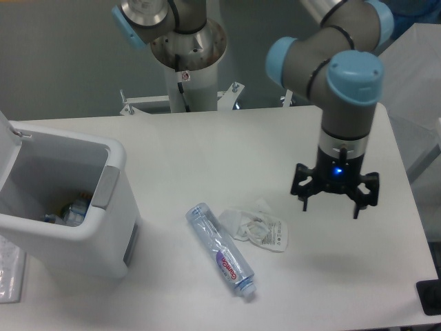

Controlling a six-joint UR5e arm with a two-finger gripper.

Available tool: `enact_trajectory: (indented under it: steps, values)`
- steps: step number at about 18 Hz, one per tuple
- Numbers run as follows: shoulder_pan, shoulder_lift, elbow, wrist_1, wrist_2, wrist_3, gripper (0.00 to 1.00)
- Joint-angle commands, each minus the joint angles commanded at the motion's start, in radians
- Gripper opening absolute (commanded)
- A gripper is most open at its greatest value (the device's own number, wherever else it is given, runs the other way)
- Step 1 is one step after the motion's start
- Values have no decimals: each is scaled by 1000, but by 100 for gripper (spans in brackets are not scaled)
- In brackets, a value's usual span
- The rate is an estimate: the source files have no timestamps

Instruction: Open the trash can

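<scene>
At nine o'clock on the white table (207, 152) we find the trash can (69, 227), a big boxy white bin standing with its lid (8, 148) swung up and back at the far left edge of the view, so the inside is exposed. We can make out some items lying at the bottom of it, though they are too blurred to name. A grey latch (105, 187) sits on the rim facing the middle of the table. Over at three o'clock the claw (333, 205) hangs above the table with its black fingers spread wide apart, gripping nothing, a blue light glowing on its body; its shadow falls on the tabletop beneath it. Near six o'clock a crushed clear plastic bottle (222, 251) lies on its side, and just beside it, toward the claw, rests a crumpled clear wrapper (260, 229). The claw is well apart from the trash can.
</scene>
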Motion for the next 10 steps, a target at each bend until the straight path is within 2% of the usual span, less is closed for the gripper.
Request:
enact_trajectory:
  steps: [3, 10]
  values:
    - [2, -9, -2, -6, 81, 65, 100]
    - [-5, -14, -5, -8, 97, 69, 100]
